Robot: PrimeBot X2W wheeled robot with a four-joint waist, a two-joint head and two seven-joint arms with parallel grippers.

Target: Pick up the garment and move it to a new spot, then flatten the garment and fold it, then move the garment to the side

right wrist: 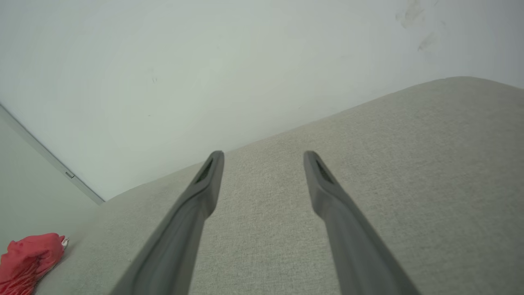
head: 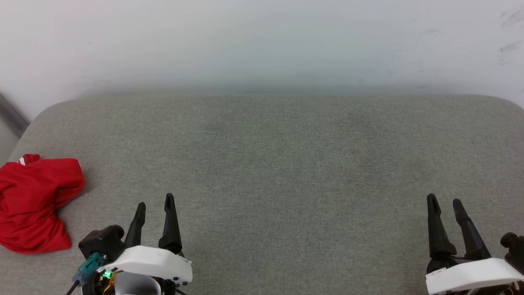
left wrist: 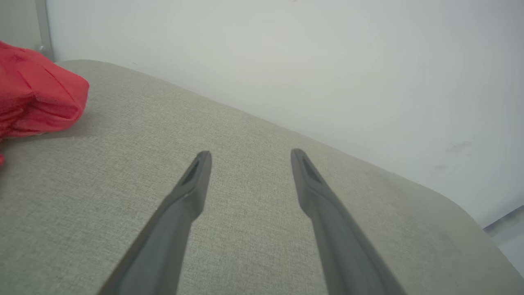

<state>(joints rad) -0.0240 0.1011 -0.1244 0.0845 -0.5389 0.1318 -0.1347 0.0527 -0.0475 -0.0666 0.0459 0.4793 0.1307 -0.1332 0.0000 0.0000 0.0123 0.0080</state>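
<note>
Wall: plain pale wall behind everything. It's got a few dark scuff marks up near its right end, and a grey strip slants down at the far left.

Cushion: big grey woven-fabric cushion with rounded far corners, pushed right up against the wall. It's most of what you see, and both arms hang over its near edge.

Garment: the garment is a bright red tee, scrunched into a loose lumpy heap at the cushion's far left edge, so not flat at all. A tiny bit of white trim pokes out at the far end of the heap. From the left wrist camera it sits up and to the left of the fingers. From the right wrist camera it's just a small red lump way down in the lower left corner.

Left gripper: the left gripper is low on the left, near the red heap on its right side but clear of it. Its two long dark fingers are spread apart and only cushion fabric shows in the gap.

Right gripper: the right gripper is low on the right, well apart from the tee. Same deal, fingers splayed wide with bare cushion between them.

Teal connector: a small teal connector is plugged in at the left wrist, beside the white housing.

Green light: a little green light glows just next to that connector.
</note>
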